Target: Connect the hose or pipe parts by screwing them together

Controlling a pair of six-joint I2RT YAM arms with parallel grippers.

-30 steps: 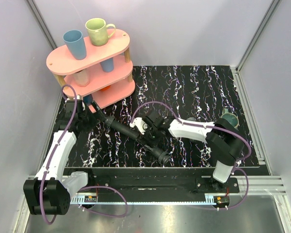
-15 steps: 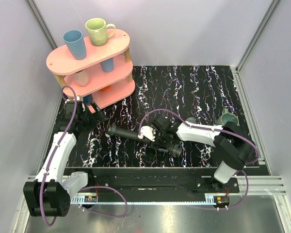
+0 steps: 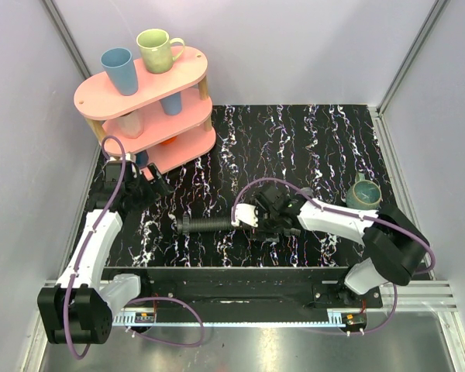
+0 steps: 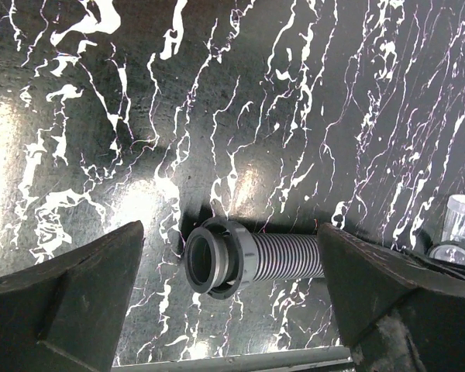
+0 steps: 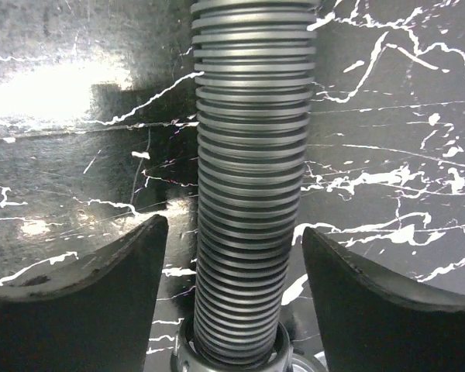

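The black ribbed hose (image 3: 213, 225) lies flat, left to right, on the marbled table (image 3: 318, 139). Its left collar (image 4: 213, 260) faces open and free. My right gripper (image 3: 252, 223) straddles the hose's right part. In the right wrist view the gripper (image 5: 232, 226) is open, with a gap on each side of the ribs (image 5: 252, 155), and the other collar (image 5: 232, 358) sits close under the palm. My left gripper (image 3: 146, 186) hangs open near the shelf, apart from the hose, and holds nothing (image 4: 231, 232). A greyish-green mug (image 3: 364, 192) stands at the right.
A pink three-tier shelf (image 3: 143, 101) with several mugs stands at the back left, close to my left arm. A black rail (image 3: 256, 277) runs along the near edge. Grey walls close in the table on three sides.
My right gripper pulled the hose rightward and swung it from a diagonal to a left-right line, then opened its jaws off it. The left arm stayed put.
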